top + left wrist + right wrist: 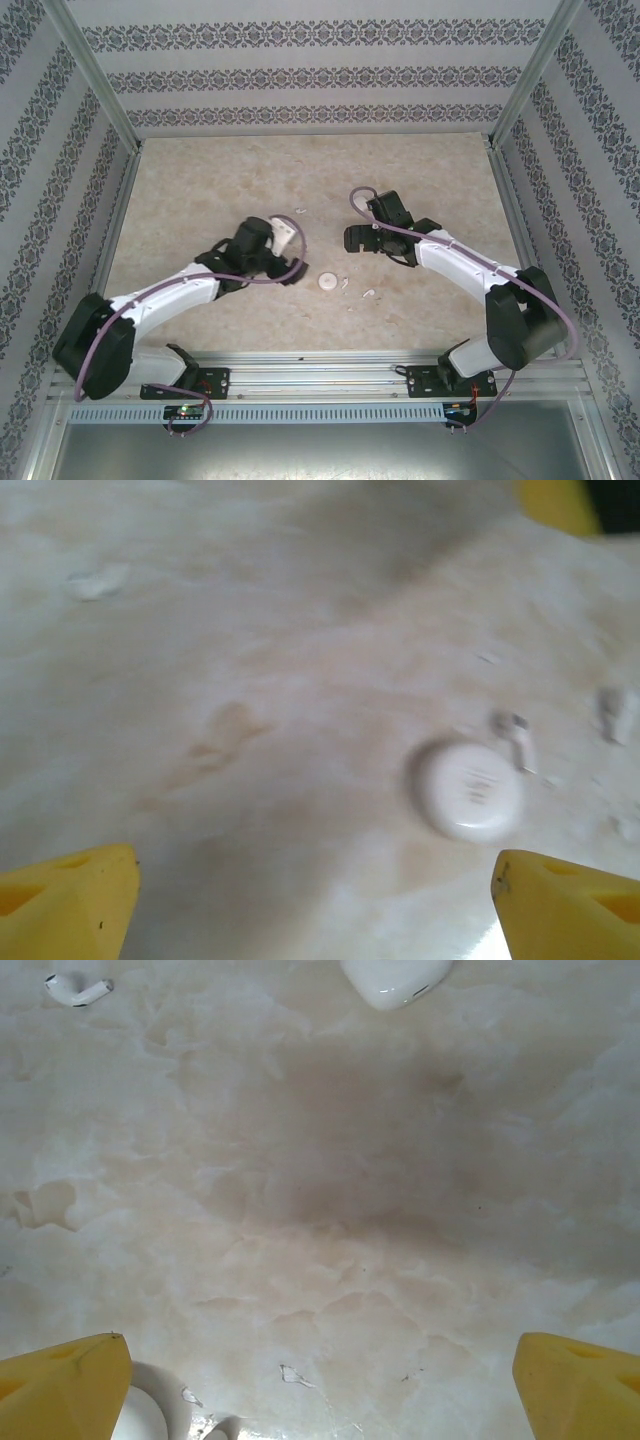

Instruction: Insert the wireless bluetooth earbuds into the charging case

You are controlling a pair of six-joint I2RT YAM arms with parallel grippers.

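A round white case (327, 281) lies flat between the two arms, its lid down; in the left wrist view this round case (470, 790) sits ahead and right of the fingers. One earbud (517, 738) lies touching its far side and another earbud (615, 715) lies further right. From above, two earbuds (368, 294) rest right of the round case. A rounded-square white case (395, 978) lies ahead of my right gripper (320, 1390), with an earbud at the far left. My left gripper (320, 910) and right gripper both stand open over bare table.
The marble-patterned table (200, 200) is walled by patterned panels on three sides. From above, my left gripper (291, 263) and right gripper (352, 240) face each other about a hand's width apart. A small blurred white piece (95, 583) lies far left in the left wrist view.
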